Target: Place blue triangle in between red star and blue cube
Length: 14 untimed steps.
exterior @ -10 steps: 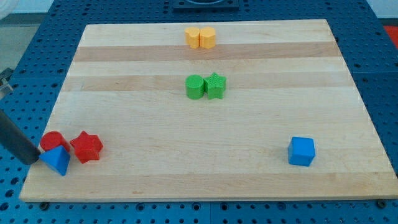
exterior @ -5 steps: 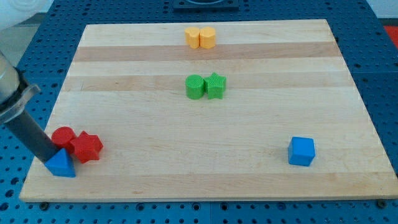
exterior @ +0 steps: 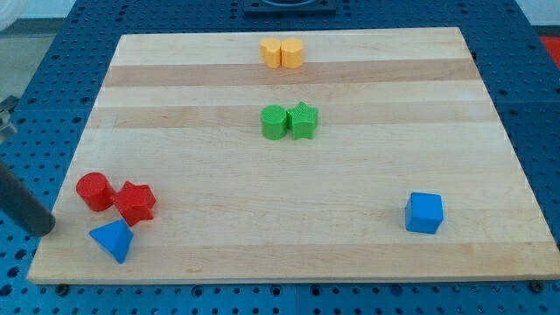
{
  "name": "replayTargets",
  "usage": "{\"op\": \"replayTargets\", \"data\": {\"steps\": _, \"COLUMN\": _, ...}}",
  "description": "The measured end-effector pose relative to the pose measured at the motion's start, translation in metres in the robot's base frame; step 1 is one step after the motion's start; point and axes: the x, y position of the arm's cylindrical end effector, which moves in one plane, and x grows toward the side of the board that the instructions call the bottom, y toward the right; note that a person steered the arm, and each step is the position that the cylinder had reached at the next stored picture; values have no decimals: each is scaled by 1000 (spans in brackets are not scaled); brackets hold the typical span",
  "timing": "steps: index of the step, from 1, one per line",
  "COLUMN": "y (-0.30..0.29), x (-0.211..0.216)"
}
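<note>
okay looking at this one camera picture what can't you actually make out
- My tip: the rod runs off the view's left edge, so its upper part is cut off.
- Yellow blocks: too small and close together to tell their shapes.
- Dark object at the view's top: cropped by the frame.

Leaning in from the view's ten o'clock edge, rod slanting down, my tip (exterior: 45,229) sitting at eight o'clock.

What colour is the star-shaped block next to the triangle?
Red: the red star, clear in the camera view.
</note>
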Motion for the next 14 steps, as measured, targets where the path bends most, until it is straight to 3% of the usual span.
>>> {"op": "replayTargets", "data": {"steps": 3, "y": 98, "x": 13}}
{"op": "replayTargets", "data": {"steps": 5, "y": 69, "x": 38}}
{"op": "replayTargets", "data": {"steps": 6, "y": 93, "x": 43}}
{"op": "replayTargets", "data": {"steps": 9, "y": 244, "x": 7}}
{"op": "replayTargets", "data": {"steps": 10, "y": 241, "x": 9}}
{"op": "replayTargets", "data": {"steps": 12, "y": 140, "x": 19}}
{"op": "replayTargets", "data": {"steps": 14, "y": 129, "x": 6}}
